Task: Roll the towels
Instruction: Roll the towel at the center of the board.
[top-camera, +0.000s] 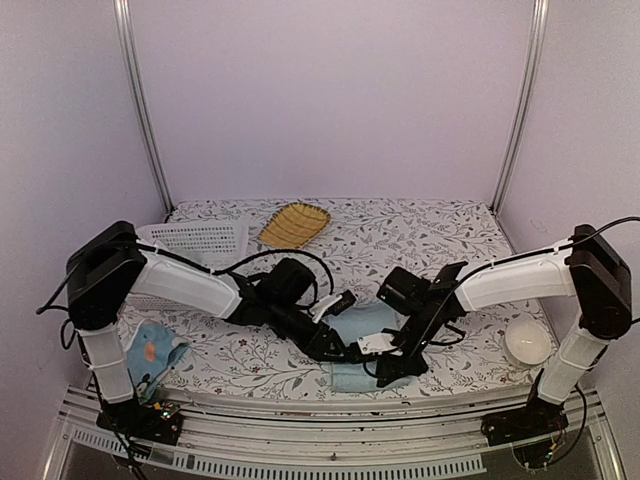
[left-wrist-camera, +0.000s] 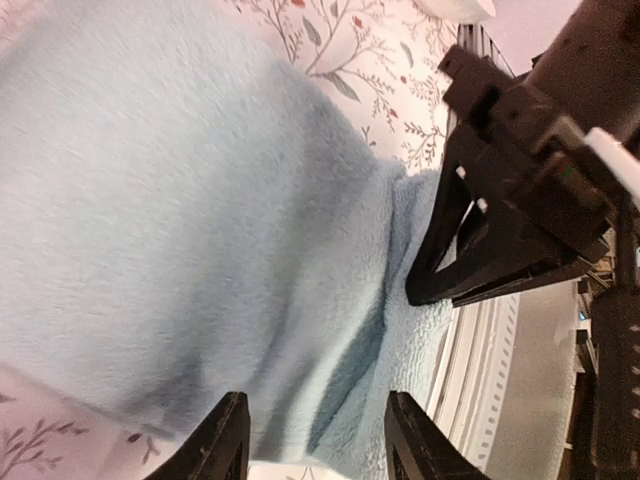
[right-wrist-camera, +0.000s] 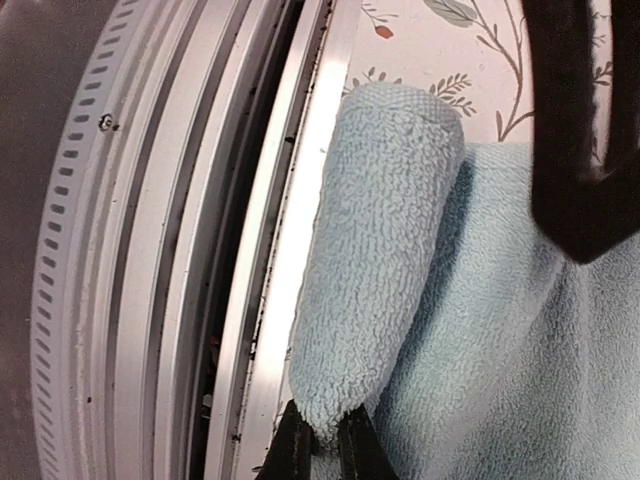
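Observation:
The plain light-blue towel (top-camera: 362, 320) lies by the table's front edge, between both arms. Its near edge is folded over into a thick roll (right-wrist-camera: 385, 250) along the metal rail. My right gripper (right-wrist-camera: 322, 452) is shut on the middle of that roll, the terry bulging between the fingers. My left gripper (left-wrist-camera: 318, 445) hovers open just above the towel (left-wrist-camera: 180, 220), nothing between its fingers (left-wrist-camera: 225, 440). The two grippers nearly meet over the towel, the left gripper (top-camera: 340, 350) beside the right gripper (top-camera: 390, 370). The smaller printed towel (top-camera: 155, 355) lies crumpled at the front left, untouched.
A yellow ribbed leaf-shaped tray (top-camera: 294, 224) sits at the back centre, with a white perforated basket (top-camera: 195, 240) to its left. A white bowl (top-camera: 527, 343) stands at the front right. The metal front rail (right-wrist-camera: 210, 240) runs right beside the towel roll.

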